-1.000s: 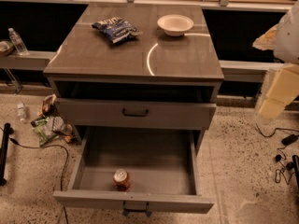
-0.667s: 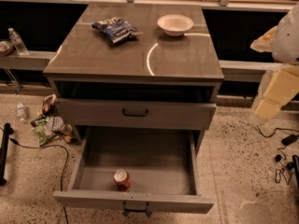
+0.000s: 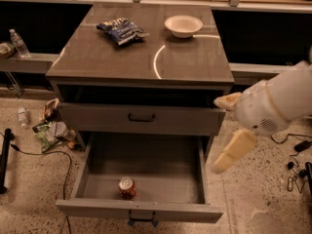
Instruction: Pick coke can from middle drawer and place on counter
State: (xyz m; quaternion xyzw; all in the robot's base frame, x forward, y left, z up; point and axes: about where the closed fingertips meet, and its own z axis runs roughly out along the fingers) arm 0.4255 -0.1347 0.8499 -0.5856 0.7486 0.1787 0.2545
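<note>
The coke can [image 3: 127, 188] stands upright near the front of the open middle drawer [image 3: 141, 210], left of centre. The counter [image 3: 141, 57] is the glossy grey-brown cabinet top with a thin white arc mark. My gripper [image 3: 218, 134] hangs at the right of the cabinet, level with the drawer fronts. Its two cream fingers [image 3: 235, 151] are spread wide apart and hold nothing. It is up and to the right of the can, outside the drawer.
A dark blue chip bag [image 3: 121, 30] and a white bowl [image 3: 183, 25] lie at the back of the counter. The upper drawer front [image 3: 141, 118] is closed. Litter and bottles [image 3: 51, 128] lie on the floor at left; cables [image 3: 295, 160] lie at right.
My arm has swung left and down from the right edge, bringing the gripper beside the cabinet's right front corner. The can and the drawer have not moved.
</note>
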